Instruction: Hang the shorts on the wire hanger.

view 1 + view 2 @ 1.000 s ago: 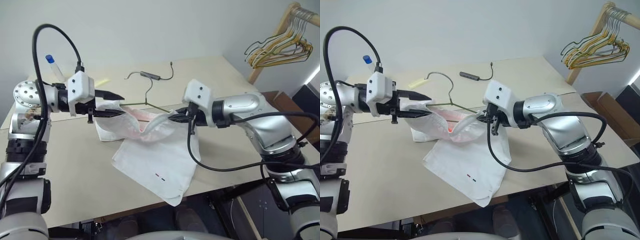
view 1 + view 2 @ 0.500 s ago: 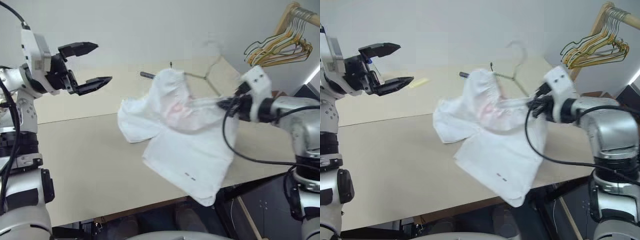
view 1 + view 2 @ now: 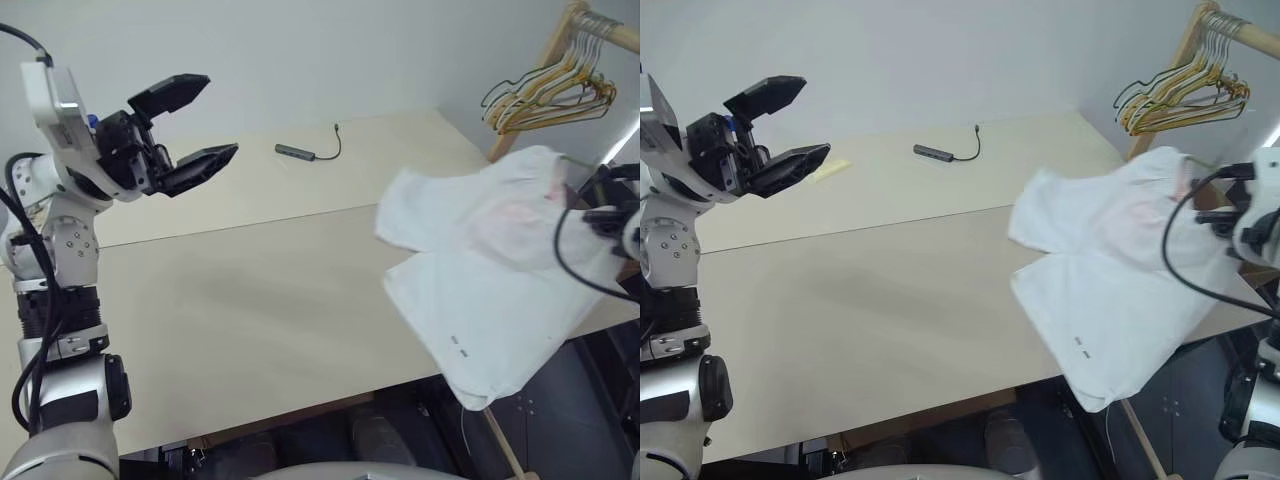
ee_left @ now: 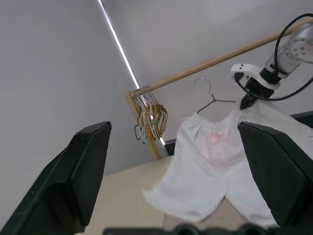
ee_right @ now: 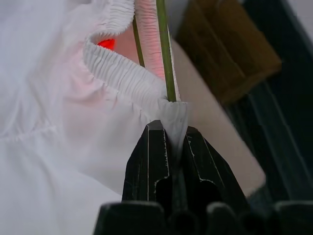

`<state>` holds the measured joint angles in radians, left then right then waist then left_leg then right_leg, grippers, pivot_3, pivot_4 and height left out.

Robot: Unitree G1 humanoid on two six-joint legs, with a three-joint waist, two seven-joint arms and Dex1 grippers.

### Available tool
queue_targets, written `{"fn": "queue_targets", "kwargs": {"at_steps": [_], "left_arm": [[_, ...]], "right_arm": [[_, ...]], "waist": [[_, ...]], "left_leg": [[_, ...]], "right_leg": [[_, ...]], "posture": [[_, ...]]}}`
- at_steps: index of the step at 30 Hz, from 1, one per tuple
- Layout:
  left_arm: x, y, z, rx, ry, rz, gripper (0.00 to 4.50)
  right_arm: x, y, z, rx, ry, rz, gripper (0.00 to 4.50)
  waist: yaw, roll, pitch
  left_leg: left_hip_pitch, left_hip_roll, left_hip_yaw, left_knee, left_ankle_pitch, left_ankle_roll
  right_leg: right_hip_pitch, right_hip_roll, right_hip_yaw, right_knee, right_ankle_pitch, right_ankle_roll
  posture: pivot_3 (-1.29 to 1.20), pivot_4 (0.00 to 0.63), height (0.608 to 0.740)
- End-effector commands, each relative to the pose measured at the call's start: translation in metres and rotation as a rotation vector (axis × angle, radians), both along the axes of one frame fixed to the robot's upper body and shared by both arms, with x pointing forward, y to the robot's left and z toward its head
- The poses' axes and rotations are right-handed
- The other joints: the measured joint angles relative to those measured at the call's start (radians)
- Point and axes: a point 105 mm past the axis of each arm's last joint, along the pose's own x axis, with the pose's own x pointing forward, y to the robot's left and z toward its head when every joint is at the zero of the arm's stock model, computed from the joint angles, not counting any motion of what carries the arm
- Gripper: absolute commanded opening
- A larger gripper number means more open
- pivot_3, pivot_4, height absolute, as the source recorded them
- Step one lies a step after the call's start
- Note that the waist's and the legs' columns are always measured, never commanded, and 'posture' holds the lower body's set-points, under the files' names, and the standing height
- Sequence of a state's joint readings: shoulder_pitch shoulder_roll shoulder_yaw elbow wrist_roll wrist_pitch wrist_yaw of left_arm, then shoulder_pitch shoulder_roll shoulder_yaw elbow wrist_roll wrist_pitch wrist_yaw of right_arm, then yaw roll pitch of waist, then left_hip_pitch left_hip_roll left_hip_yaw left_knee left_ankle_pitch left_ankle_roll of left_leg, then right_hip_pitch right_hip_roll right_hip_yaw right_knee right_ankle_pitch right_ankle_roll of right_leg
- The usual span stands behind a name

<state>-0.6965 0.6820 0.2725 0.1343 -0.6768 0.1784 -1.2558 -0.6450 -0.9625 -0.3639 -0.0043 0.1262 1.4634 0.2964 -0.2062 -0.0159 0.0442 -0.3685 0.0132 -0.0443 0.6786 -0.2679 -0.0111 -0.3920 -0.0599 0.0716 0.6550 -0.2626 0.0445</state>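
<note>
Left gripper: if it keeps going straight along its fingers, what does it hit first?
Probably nothing nearby; it would pass over the shorts, hanging with the wire hanger from the shut right gripper. The open left gripper has free air before them; depth is unclear.

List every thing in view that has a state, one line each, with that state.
shorts: hanging on the hanger, over the table's right end.
wire hanger: threaded through the waistband.
right gripper: jaws shut on waistband and wire.
left gripper: jaws open, empty, raised.
cable: lying loose on table.
</note>
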Motion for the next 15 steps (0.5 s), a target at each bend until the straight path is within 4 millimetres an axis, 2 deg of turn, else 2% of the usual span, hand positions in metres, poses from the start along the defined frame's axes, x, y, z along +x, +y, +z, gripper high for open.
{"fn": "queue_targets", "kwargs": {"at_steps": [1,6,11,15], "left_arm": [[-0.002,0.001,0.006,0.018,-0.032,0.006,4.50],[-0.010,-0.003,0.010,-0.005,-0.047,-0.031,4.50],[-0.009,-0.003,0.011,-0.009,-0.052,0.007,4.50],[-0.009,-0.005,0.008,0.003,-0.049,0.018,4.50]], "right_arm": [[-0.008,-0.016,0.041,-0.170,-0.131,-0.147,0.05],[-0.008,-0.020,0.053,-0.137,-0.263,-0.317,0.05],[-0.006,-0.033,0.061,-0.021,-0.423,-0.465,0.05],[-0.004,-0.045,0.062,0.005,-0.437,-0.550,0.05]], "waist": [[-0.013,0.000,0.000],[-0.060,0.001,0.000],[-0.067,0.001,0.000],[-0.062,0.002,0.000]], "left_leg": [[0.000,0.000,0.000,0.000,0.000,0.000],[0.000,0.000,0.001,-0.001,0.000,0.000],[0.000,0.000,0.000,-0.001,0.000,0.000],[0.000,0.000,0.000,-0.001,0.000,0.000]], "right_leg": [[0.000,0.000,0.000,0.000,0.000,0.000],[0.001,0.000,0.003,0.000,0.000,0.000],[0.001,0.000,0.003,0.000,0.000,0.000],[0.001,0.000,0.003,0.000,0.000,0.000]], "posture": [[-0.27,0.000,0.740],[-0.26,0.000,0.740],[-0.23,0.000,0.740],[-0.22,0.000,0.740]]}}
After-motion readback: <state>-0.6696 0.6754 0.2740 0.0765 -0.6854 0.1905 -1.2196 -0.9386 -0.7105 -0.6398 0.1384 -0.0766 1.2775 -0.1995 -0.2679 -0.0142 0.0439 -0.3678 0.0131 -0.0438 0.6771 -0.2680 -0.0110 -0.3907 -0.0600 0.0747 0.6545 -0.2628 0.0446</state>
